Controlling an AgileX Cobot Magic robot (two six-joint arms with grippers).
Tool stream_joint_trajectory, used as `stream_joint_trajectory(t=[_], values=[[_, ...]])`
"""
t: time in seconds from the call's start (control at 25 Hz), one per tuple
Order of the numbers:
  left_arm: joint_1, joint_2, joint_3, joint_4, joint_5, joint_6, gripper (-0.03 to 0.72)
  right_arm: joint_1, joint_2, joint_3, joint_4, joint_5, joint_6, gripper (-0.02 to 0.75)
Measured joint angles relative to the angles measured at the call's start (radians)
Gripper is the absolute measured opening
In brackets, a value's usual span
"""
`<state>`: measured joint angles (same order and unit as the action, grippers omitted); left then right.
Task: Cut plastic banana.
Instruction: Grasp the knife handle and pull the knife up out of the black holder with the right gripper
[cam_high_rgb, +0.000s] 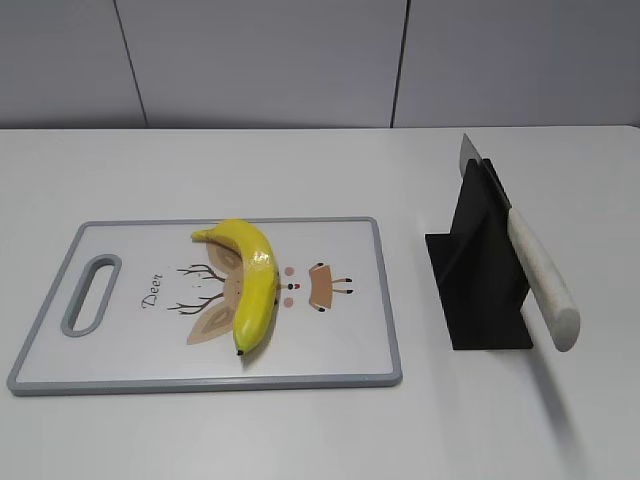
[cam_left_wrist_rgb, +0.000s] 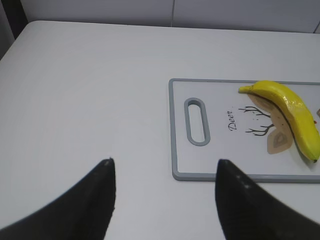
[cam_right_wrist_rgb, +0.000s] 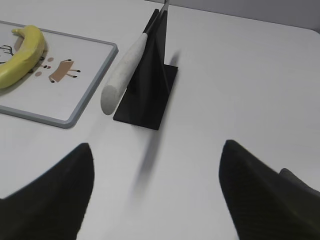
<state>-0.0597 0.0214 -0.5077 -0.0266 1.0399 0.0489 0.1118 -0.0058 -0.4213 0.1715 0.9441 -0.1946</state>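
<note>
The plastic banana (cam_high_rgb: 252, 278) is glossy yellow and curved, lying on a white cutting board (cam_high_rgb: 120, 350) with a grey rim. It also shows in the left wrist view (cam_left_wrist_rgb: 292, 112) and the right wrist view (cam_right_wrist_rgb: 22, 55). A knife with a whitish handle (cam_high_rgb: 542, 278) rests slanted in a black stand (cam_high_rgb: 480, 270), handle toward the front; it shows in the right wrist view (cam_right_wrist_rgb: 124, 70). My left gripper (cam_left_wrist_rgb: 162, 165) is open and empty over bare table left of the board. My right gripper (cam_right_wrist_rgb: 157, 150) is open and empty, in front of the stand. Neither gripper shows in the exterior view.
The board (cam_left_wrist_rgb: 220, 165) has a grey handle slot (cam_left_wrist_rgb: 196, 121) at its left end and a deer drawing. The black stand (cam_right_wrist_rgb: 150, 90) sits right of the board. The white table (cam_high_rgb: 300, 430) meets a grey panelled wall at the back.
</note>
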Motion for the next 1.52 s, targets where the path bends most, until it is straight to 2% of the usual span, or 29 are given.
stream_joint_trajectory(t=[0.36, 0.52, 0.92, 1.36, 1.52], values=[[0.0, 0.0, 0.001, 0.002, 0.0, 0.0, 0.595, 0.0, 0.105, -0.046, -0.014, 0.059, 0.128, 0.592], [0.0, 0.0, 0.001, 0.002, 0.0, 0.0, 0.593, 0.0, 0.214, -0.101, -0.017, 0.072, 0.178, 0.592], [0.0, 0.0, 0.001, 0.002, 0.0, 0.014, 0.581, 0.0, 0.564, -0.279, -0.016, 0.244, 0.262, 0.592], [0.0, 0.0, 0.001, 0.002, 0.0, 0.016, 0.576, 0.0, 0.902, -0.556, 0.148, 0.251, 0.267, 0.592], [0.0, 0.0, 0.001, 0.002, 0.0, 0.017, 0.576, 0.048, 1.025, -0.655, 0.148, 0.251, 0.269, 0.592]])
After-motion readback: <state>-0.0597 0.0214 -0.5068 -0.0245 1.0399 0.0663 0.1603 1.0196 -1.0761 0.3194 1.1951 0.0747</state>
